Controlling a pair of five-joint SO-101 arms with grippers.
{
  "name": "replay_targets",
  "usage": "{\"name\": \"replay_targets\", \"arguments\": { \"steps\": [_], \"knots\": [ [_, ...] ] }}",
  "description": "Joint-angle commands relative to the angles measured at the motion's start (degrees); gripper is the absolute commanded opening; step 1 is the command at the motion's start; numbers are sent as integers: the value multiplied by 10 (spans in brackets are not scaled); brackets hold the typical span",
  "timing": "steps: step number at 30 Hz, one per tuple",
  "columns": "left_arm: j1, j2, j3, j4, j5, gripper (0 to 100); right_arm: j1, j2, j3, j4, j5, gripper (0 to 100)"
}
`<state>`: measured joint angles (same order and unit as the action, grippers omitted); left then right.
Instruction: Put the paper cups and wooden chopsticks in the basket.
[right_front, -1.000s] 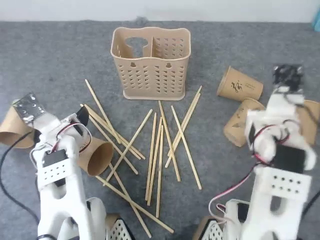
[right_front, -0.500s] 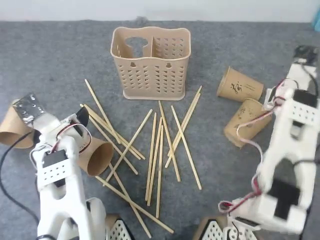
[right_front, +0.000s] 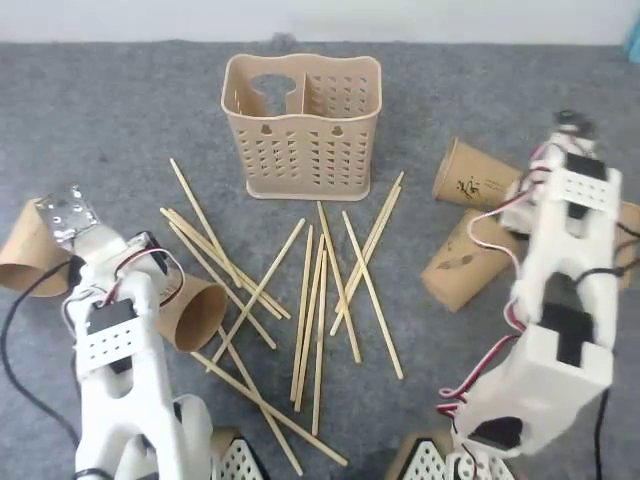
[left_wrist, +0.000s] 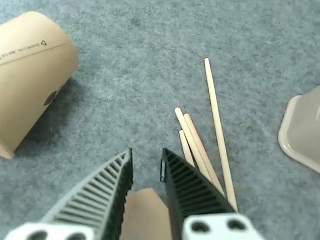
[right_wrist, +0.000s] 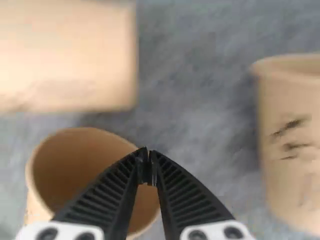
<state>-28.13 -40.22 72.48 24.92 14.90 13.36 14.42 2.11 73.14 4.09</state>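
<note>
1. Chopsticks (right_front: 320, 300) lie scattered on the grey surface (right_front: 120, 120), just in front of the upright basket (right_front: 300, 125);
2. Two right cups (right_front: 475, 178) lie on their sides beside my right arm; a near cup (right_front: 195, 312) lies by my left arm; a far cup (right_front: 25, 262) lies at the left edge;
3. My left hand (left_wrist: 146, 160) is slightly spread, holding nothing, close to some chopstick tips;
4. My right hand (right_wrist: 145, 165) is pressed together, empty, over an open cup (right_wrist: 75, 160).
</note>
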Motion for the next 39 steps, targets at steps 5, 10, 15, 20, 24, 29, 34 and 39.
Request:
{"name": "replay_targets", "arguments": {
  "steps": [5,10,15,20,24,29,34,39],
  "knots": [
    [4,-20,-5,-16,-6,77,-123,-145,-20,193,5,9],
    [3,-20,-5,-15,-7,77,-216,-251,64,228,-2,9],
    [3,-20,-4,-15,-7,77,-310,-394,170,227,-27,9],
    [3,-20,-2,-14,-8,77,-280,-525,221,199,-25,10],
    [3,-20,-2,-14,-8,77,-199,-589,225,175,-18,78],
    [3,-20,-2,-14,-8,77,-171,-585,275,173,28,169],
    [3,-20,-2,-14,-8,77,-170,-564,363,80,28,169],
    [3,-20,-2,-13,-8,77,-169,-530,425,-14,28,145]
  ]
}}
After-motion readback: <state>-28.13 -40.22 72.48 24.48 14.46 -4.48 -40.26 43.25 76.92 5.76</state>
